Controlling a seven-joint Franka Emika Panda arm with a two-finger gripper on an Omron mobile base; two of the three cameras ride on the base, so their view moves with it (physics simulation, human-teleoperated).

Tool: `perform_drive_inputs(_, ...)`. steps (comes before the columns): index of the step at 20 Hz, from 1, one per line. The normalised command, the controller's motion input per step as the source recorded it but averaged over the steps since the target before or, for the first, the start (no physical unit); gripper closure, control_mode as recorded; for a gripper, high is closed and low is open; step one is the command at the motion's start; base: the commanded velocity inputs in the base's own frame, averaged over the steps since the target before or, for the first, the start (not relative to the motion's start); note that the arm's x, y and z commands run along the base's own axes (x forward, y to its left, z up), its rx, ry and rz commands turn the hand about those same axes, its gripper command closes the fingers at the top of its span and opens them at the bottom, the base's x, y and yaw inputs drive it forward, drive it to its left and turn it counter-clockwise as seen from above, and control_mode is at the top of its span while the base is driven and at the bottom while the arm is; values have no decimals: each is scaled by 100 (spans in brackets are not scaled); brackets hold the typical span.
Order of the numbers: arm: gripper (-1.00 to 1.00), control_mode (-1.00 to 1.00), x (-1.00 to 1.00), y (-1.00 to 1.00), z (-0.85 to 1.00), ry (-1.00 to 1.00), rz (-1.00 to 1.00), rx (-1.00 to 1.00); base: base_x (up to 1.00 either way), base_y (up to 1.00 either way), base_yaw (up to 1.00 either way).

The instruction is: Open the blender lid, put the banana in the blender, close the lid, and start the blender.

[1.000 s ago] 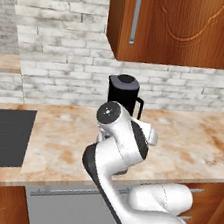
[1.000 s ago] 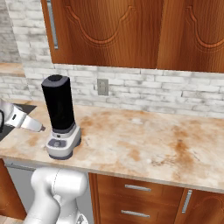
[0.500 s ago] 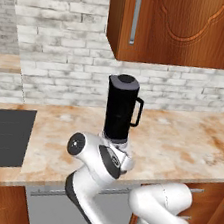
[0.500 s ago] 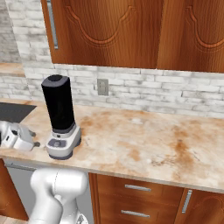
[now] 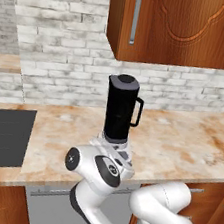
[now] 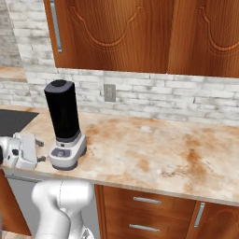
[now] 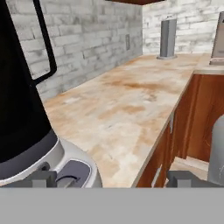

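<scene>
I have the worktop (image 6: pixel 154 154) running wide to the right of the blender (image 6: pixel 64 122), bare marbled stone all the way to its front edge, with brick wall behind and wooden wall cabinets (image 6: pixel 140 35) hanging above. To the left a dark flat panel (image 5: pixel 2 136) is set into the worktop, well apart from the blender. The blender stands near the front edge, upright, its black jar on the grey base, the handle (image 5: pixel 137 111) sticking out to the right in the left base view. The lid (image 5: pixel 123 79) sits on top of the jar, closed.

My arm is folded low in front of the worktop edge, and in the left base view it covers most of the blender base. The gripper (image 6: pixel 32 151) sits just left of the base at worktop-edge height; the jaws stand wide apart and hold nothing. In the hand view the jar is cut off at the left and top, with the base (image 7: pixel 72 168) just beside one fingertip (image 7: pixel 41 178). Far along the worktop in that view stands a tall grey object (image 7: pixel 167 38), too blurred for me to identify.
</scene>
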Motion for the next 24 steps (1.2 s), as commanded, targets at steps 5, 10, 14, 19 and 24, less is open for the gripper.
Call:
perform_drive_inputs(5,-100,-100,14,-22,-29,0,-18,0,0,0,0)
perform_drive_inputs(10,-100,-100,21,-3,-3,-3,-6,0,0,0,0)
perform_drive_inputs(14,-100,-100,18,0,-11,-4,0,0,0,0,0)
perform_drive_inputs(19,-100,-100,16,-3,-14,-3,-1,0,0,0,0)
perform_drive_inputs(24,-100,-100,8,-16,-19,-1,-7,0,0,0,0)
